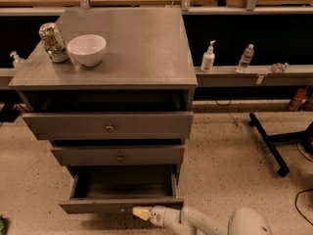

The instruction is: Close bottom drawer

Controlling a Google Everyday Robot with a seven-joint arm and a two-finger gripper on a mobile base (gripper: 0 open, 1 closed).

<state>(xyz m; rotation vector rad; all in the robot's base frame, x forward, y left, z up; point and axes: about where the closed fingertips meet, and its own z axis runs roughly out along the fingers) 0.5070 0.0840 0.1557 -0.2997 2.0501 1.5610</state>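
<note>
Hovering at the flat grey bottom drawer [98,206], the pale pincer [142,213] is shut.

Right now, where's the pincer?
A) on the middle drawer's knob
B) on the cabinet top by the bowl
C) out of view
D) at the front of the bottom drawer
D: the pincer sits low, right at the front panel of the pulled-out bottom drawer, well below the other two drawers.
</note>
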